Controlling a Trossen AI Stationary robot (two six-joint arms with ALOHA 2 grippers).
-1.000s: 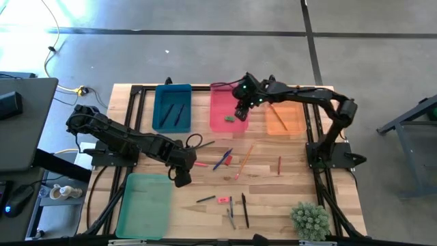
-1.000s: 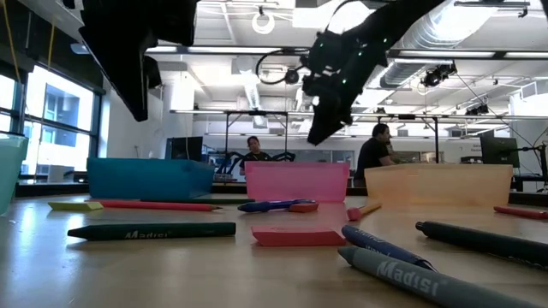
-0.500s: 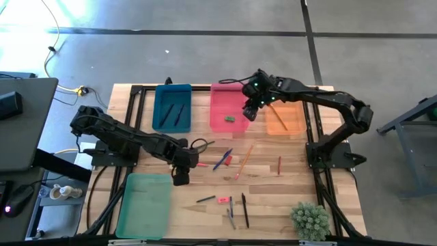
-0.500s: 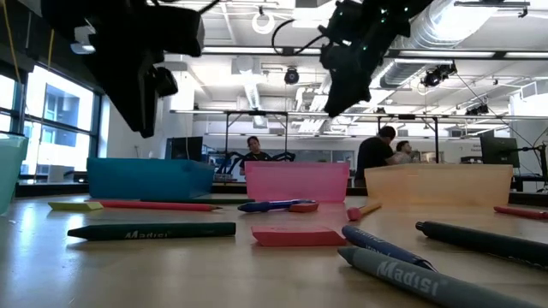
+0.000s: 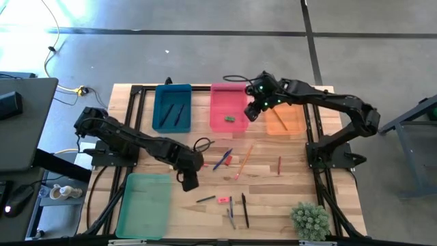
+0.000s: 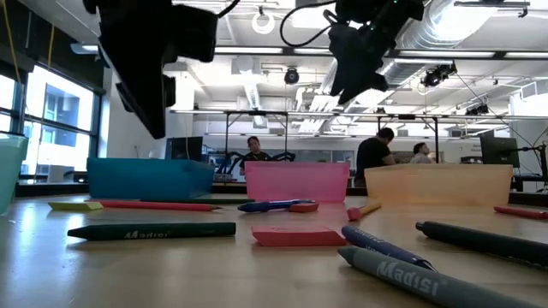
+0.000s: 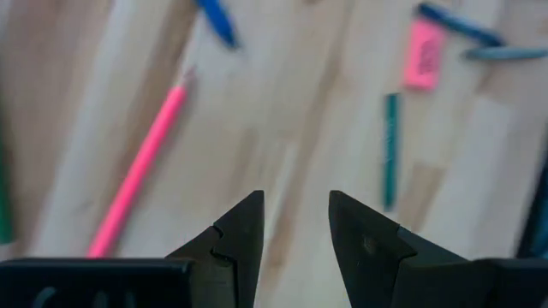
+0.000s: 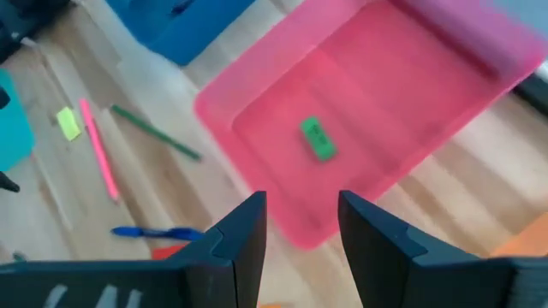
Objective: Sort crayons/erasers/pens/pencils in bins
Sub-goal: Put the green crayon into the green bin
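The green eraser (image 8: 318, 139) is a small flat block lying alone in the pink bin (image 8: 445, 85). The right gripper (image 8: 300, 227) hangs above that bin's edge, its fingers spread and empty. The left gripper (image 7: 295, 227) is also spread and empty, over the bare table (image 7: 291, 128) near a pink pencil (image 7: 141, 167) and a dark green crayon (image 6: 151, 230) printed "Madisi".

Grey concrete floor (image 5: 205, 55), bright windows (image 6: 60, 120) at left, ceiling ducts (image 6: 445, 26) w/ lights.

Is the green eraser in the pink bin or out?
In. The green eraser lies flat on the pink bin's floor.
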